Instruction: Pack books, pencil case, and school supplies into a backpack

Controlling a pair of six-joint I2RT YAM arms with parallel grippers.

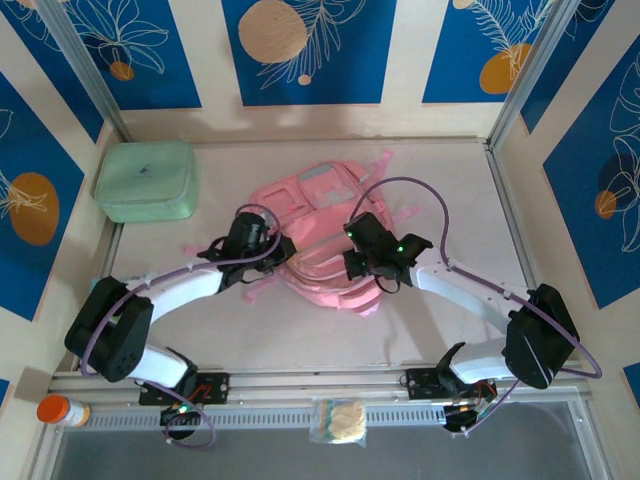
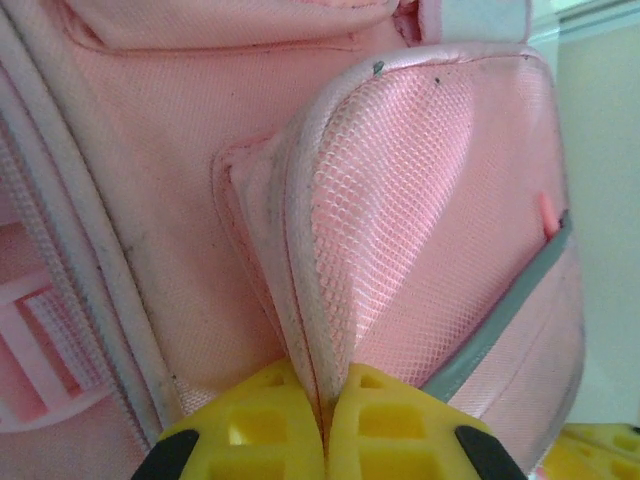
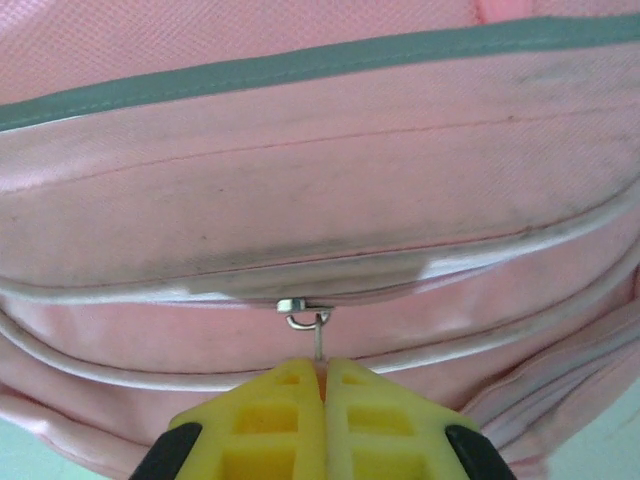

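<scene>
The pale pink backpack (image 1: 322,240) lies flat in the middle of the table. At its left side my left gripper (image 1: 284,250) is shut on the piped edge of a mesh side pocket (image 2: 390,230), the fabric pinched between the yellow fingers (image 2: 255,430). On the bag's right part my right gripper (image 1: 350,262) is shut on a thin metal zip pull (image 3: 319,342) that hangs from a small silver slider (image 3: 291,305) on a closed zip line. The books, the pencil case and the school supplies are out of view.
A mint-green rounded zip case (image 1: 147,180) stands at the back left. An orange-capped bottle (image 1: 62,410) and a clear packet (image 1: 340,421) lie on the front rail. Pink straps (image 1: 250,290) trail from the bag's left side. Walls close the table on three sides.
</scene>
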